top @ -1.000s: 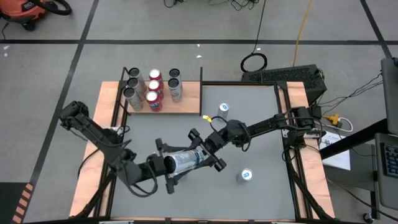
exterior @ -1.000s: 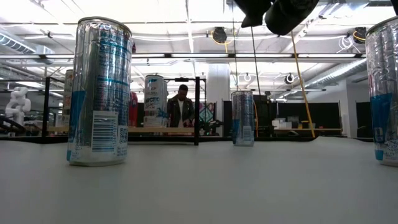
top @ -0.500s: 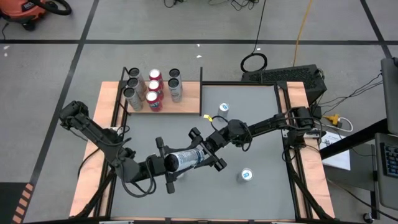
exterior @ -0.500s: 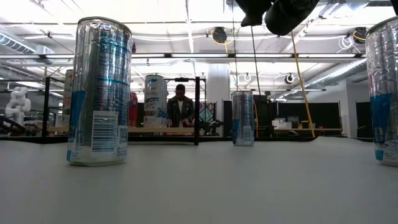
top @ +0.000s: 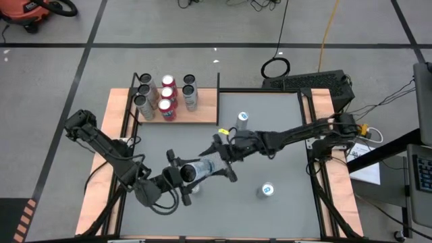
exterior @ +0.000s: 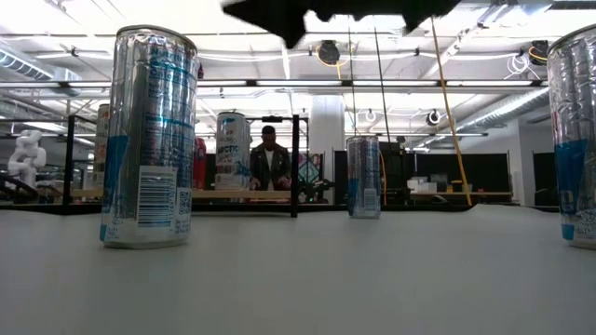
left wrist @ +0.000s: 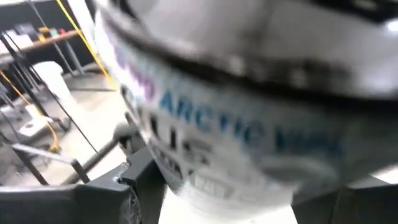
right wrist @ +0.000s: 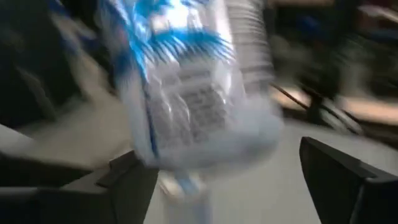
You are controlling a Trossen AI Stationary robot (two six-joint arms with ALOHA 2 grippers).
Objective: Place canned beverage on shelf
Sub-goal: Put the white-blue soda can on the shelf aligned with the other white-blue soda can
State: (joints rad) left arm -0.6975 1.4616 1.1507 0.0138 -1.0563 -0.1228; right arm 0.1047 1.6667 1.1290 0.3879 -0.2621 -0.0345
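A silver-and-blue canned beverage lies tilted in the air over the table's middle, with my left gripper shut on its left end. My right gripper stands open at the can's right end. In the right wrist view its fingers flank the can, with a clear gap on one side. The shelf, a wood-grain board with black posts, sits at the table's far left and carries several upright cans. My left gripper pinches the can's left end between its two fingers, coming in level from the table's left. The can fills the left wrist view and hides the pads. It lies tilted, left end up, lifted clear of the table. Whether my right gripper's other finger touches the can, I cannot tell.
Three more cans stand upright on the grey tabletop: one by the shelf's right end, one at the near right, one under the held can. A person stands in the room beyond the table.
My right gripper has tipped up from slanting downward to about level and turned about at the can's right end. My right arm has straightened out along the table. The can has tipped left end up in the air over the same spot.
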